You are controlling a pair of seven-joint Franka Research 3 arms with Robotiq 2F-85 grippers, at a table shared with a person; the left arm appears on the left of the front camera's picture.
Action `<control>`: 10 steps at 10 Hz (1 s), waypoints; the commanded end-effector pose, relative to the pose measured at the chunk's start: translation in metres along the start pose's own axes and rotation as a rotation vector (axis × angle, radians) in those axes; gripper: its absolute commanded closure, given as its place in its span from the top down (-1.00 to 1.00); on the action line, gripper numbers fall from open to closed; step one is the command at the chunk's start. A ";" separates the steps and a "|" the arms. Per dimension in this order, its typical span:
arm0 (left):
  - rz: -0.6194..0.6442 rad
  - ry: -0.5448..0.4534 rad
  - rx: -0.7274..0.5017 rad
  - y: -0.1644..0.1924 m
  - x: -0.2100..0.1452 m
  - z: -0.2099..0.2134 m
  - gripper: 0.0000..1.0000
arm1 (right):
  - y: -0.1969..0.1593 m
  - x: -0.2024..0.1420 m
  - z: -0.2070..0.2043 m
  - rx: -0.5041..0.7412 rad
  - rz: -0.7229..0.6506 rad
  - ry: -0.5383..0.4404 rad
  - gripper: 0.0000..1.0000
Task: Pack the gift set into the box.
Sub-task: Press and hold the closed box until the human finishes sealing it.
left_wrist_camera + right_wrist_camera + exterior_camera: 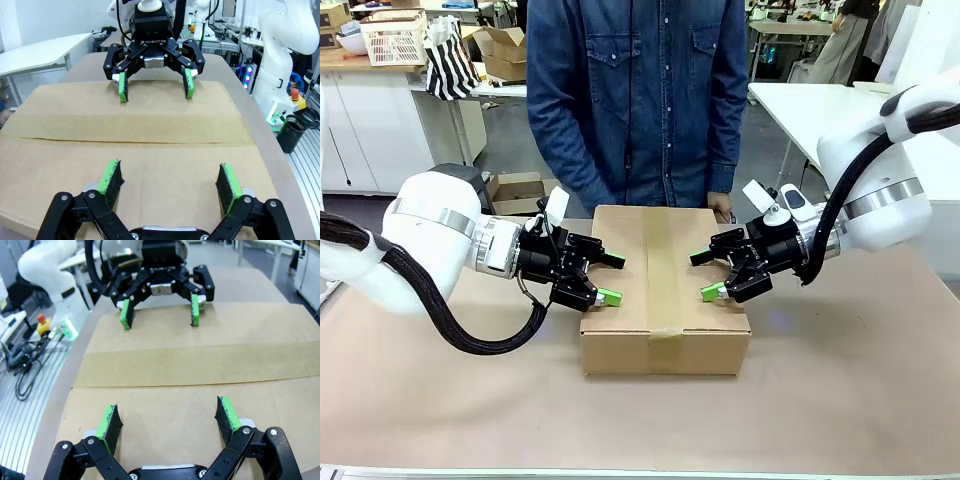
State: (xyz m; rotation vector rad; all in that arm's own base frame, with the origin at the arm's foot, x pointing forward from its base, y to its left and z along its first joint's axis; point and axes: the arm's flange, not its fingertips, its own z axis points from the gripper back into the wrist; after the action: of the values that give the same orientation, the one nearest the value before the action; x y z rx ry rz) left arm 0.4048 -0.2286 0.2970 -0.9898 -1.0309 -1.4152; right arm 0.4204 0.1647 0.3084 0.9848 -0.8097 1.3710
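The box point(665, 270) lies in the middle of the table with its top flaps shut and tape along the centre seam. My left gripper point(610, 278) hangs open over the box's left edge. My right gripper point(706, 275) hangs open over its right edge, facing the left one. In the left wrist view my left gripper point(169, 175) spreads above the box top point(160, 120), with the right gripper point(155, 87) opposite. In the right wrist view my right gripper point(167, 417) is just above the box lid point(200, 360), with the left gripper point(160, 315) across it. The gift set is out of view.
A person point(640, 100) in a denim shirt stands at the far side, one hand point(723, 210) at the box's back right corner. The table point(840, 380) is covered in brown paper. A smaller cardboard box point(517, 190) sits on the floor beyond.
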 end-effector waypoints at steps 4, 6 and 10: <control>-0.004 0.002 -0.007 -0.001 0.000 0.001 1.00 | 0.001 0.000 0.001 -0.001 -0.025 0.002 1.00; -0.004 0.002 -0.007 -0.001 0.000 0.001 1.00 | 0.001 0.000 0.001 -0.001 -0.025 0.002 1.00; -0.004 0.002 -0.007 -0.001 0.000 0.001 1.00 | 0.001 0.000 0.001 -0.001 -0.025 0.002 1.00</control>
State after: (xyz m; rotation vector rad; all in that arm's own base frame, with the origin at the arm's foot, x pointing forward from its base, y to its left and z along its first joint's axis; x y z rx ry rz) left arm 0.4048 -0.2286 0.2970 -0.9899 -1.0309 -1.4152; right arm 0.4204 0.1647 0.3084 0.9848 -0.8097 1.3710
